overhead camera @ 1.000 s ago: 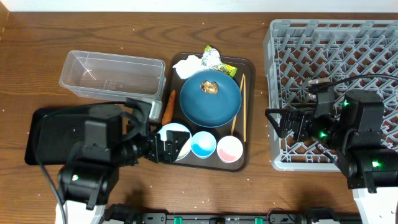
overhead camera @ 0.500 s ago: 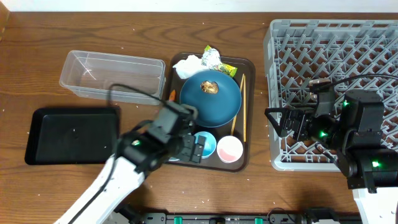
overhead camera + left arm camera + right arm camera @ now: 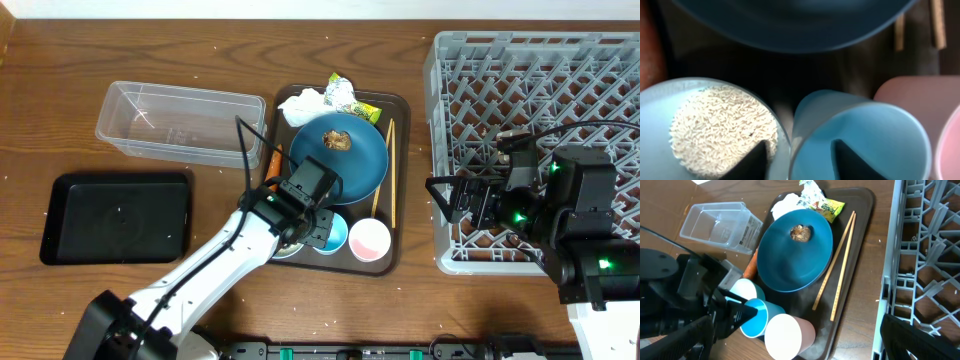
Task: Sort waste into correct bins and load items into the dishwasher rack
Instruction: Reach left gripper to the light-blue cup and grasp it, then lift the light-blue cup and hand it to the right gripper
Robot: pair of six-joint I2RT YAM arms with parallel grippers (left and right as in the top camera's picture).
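**Me:** Two fingers of my left gripper [image 3: 799,161] are spread, straddling the wall of the blue cup [image 3: 865,135]. One fingertip [image 3: 845,162] is inside the cup. The other is outside, over the bowl [image 3: 655,95] of rice [image 3: 720,130]. They are not closed on the wall.

**Spotter:** What's around them?

**Me:** The pink cup [image 3: 946,145] sits just past the inside finger. The big blue plate [image 3: 350,165] lies straight ahead of both tips, with the brown lump [image 3: 336,140] on it. The chopsticks [image 3: 391,170] are beyond the pink cup's side.

**Spotter:** And the right?

**Me:** My right gripper [image 3: 445,200] hangs at the edge of the rack [image 3: 560,80], well apart from the cups. Its fingers are apart.
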